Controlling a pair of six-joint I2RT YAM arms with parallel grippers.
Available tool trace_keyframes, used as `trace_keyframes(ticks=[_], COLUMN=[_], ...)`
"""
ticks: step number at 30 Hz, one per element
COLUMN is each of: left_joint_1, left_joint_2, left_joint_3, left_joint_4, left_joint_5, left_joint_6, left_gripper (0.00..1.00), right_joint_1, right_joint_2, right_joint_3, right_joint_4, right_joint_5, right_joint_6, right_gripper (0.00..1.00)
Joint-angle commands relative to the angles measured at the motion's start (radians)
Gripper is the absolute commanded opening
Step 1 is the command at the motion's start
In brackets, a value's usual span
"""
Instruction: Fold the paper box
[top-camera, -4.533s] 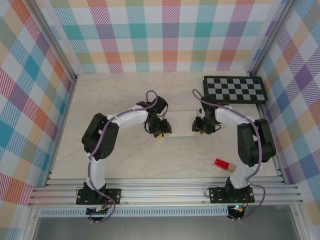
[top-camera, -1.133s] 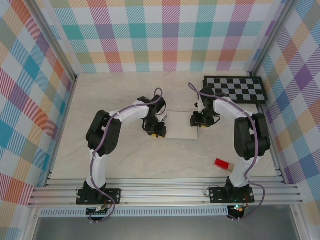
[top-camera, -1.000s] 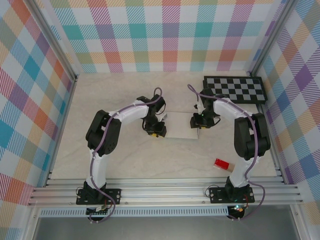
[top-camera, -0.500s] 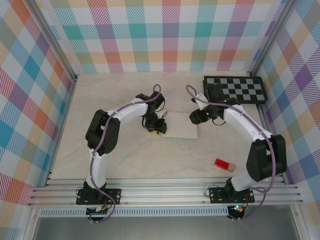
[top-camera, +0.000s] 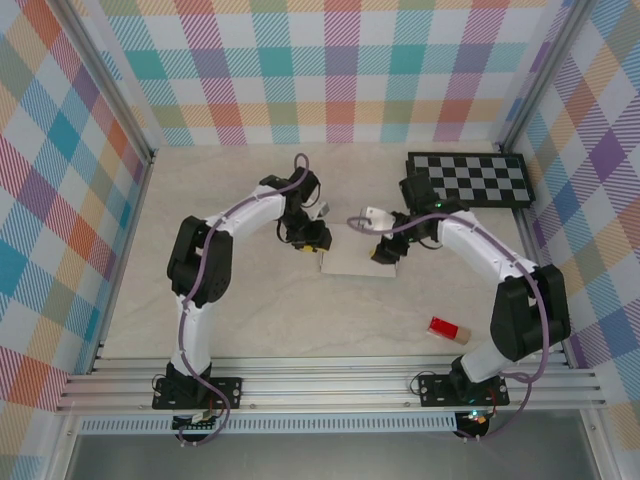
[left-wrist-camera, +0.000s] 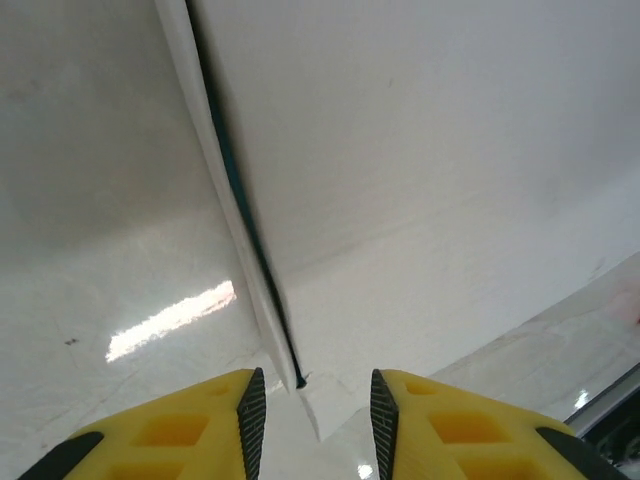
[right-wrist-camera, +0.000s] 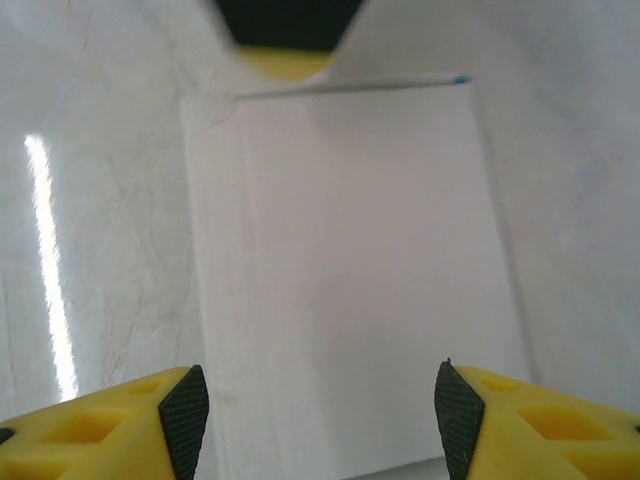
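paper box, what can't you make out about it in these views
- Top view: the box's left edge is under the left gripper, and its right end is partly under the right gripper.
- Left wrist view: the box runs off the top and right edges. The flap seam is blurred, its teal just a thin line.
- Right wrist view: the box's near edge is cut off at the bottom.

A black-and-white checkerboard (top-camera: 470, 178) lies flat in the far right corner of the pale table (top-camera: 250, 310). A small red block (top-camera: 443, 327) sits near the right front, well apart from it. Plaid walls (top-camera: 340, 70) enclose three sides, and aluminium rails (top-camera: 330, 385) run along the near edge
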Motion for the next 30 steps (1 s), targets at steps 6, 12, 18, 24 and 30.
trace_keyframes(ticks=[6,12,18,24,30], left_joint_1=[0.019,0.019,0.019,0.019,0.019], left_joint_2=[0.151,0.176,0.185,0.184,0.191], left_joint_3=[0.178,0.182,0.165,0.153,0.147], left_joint_4=[-0.015,0.002,0.01,0.015,0.014], left_joint_5=[-0.001,-0.04,-0.04,-0.041,-0.036], left_joint_6=[-0.01,-0.007,-0.005,-0.002,0.004], left_gripper=[0.41,0.42,0.42,0.42,0.42], right_joint_1=[0.068,0.113,0.154,0.16,0.159], right_joint_2=[0.014,0.077,0.151,0.173,0.181], right_joint_3=[-0.075,-0.053,-0.017,-0.03,-0.024], right_joint_4=[0.076,0.092,0.11,0.121,0.107], right_joint_5=[0.106,0.185,0.259,0.271,0.254], right_joint_6=[-0.123,-0.144,-0.147,-0.16,-0.158], right_gripper=[0.66,0.66,0.67,0.67,0.66])
